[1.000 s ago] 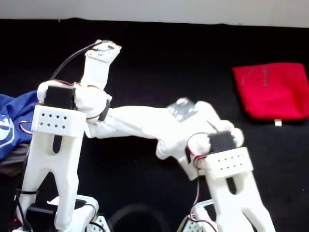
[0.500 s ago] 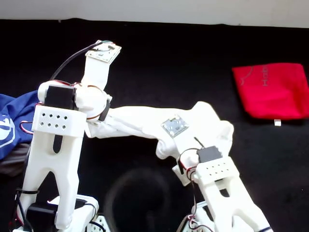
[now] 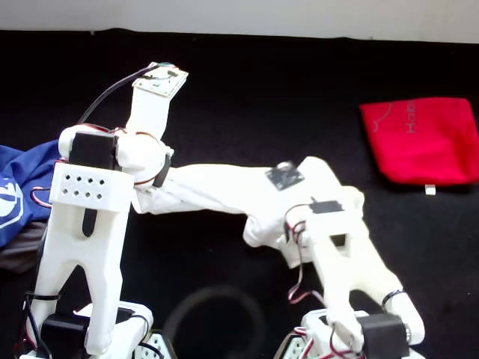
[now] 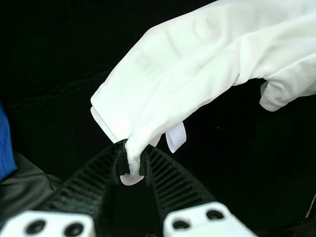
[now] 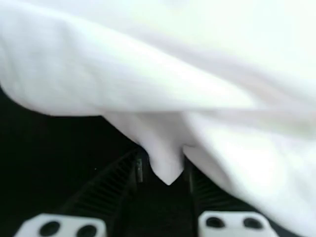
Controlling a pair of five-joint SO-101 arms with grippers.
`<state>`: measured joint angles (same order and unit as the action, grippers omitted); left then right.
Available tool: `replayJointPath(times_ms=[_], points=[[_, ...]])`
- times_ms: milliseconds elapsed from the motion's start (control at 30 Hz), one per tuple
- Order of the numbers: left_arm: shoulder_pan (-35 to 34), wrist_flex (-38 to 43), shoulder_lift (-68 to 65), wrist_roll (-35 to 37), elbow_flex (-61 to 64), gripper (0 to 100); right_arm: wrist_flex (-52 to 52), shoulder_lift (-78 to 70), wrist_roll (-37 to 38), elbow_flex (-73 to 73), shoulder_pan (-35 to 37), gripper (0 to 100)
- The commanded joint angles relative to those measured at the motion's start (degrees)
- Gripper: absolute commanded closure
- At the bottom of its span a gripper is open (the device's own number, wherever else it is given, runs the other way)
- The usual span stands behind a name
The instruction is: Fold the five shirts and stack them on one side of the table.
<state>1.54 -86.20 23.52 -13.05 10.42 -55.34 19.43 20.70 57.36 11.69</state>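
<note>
At the left gripper (image 4: 132, 165): jaws pinched tight on a hem corner of the white shirt (image 4: 207, 54). Right gripper (image 5: 163, 173) is closing on a fold of the same shirt, which spans mid-table between them. Over the last second the right arm has lowered its gripper to the table; left arm unmoved, cloth barely shifted. Judgement: shirt being gripped, fold not yet made. Folded red shirt (image 3: 423, 138) lies on the table's (image 3: 299, 90) right; blue shirt (image 3: 19, 187) bunched far left.

A robot test bench in a lab or workshop.
A black-draped tabletop (image 3: 247, 97) met a pale wall (image 3: 299, 15); a left arm (image 3: 82, 224) and right arm (image 3: 348, 254) of white plastic, with loose wiring (image 3: 112, 88), stood there.
</note>
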Motion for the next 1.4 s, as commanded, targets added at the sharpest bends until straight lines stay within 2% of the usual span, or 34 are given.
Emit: replayJointPath(times_ms=[0, 267, 400, 500, 633, 733, 967, 1167, 1367], points=[[0.3, 0.3, 2.0, 0.4, -0.2, 99, 0.5, -0.4, 0.4, -3.1, -1.8, 98.7], [0.3, 0.4, 2.0, 0.4, -0.2, 99, -15.0, 1.5, 0.4, -10.9, -1.8, 99.3], [0.3, 0.6, 1.5, 0.4, -0.2, 99, -20.3, 11.3, 0.4, -10.0, -0.6, 99.3], [0.3, 0.8, 1.5, 0.4, -0.2, 99, -22.1, 19.6, 0.4, -3.9, 3.8, 99.3], [0.3, 0.8, 1.5, 0.4, -0.2, 99, -20.1, 27.9, 0.4, 6.8, 12.0, 99.3], [0.3, 0.8, 1.5, 0.4, -0.2, 99, -18.1, 30.0, 0.4, 8.7, 12.7, 98.5], [0.3, 0.8, 1.5, 0.4, -0.2, 99, -18.2, 30.0, 0.4, 8.9, 12.8, 72.4], [0.3, 0.8, 1.5, 0.4, -0.2, 99, -17.3, 30.0, 0.4, 8.7, 12.9, 74.6], [0.3, 0.7, 1.5, 0.4, -0.2, 99, -9.5, 26.5, 0.4, 10.0, 12.6, 74.6]])
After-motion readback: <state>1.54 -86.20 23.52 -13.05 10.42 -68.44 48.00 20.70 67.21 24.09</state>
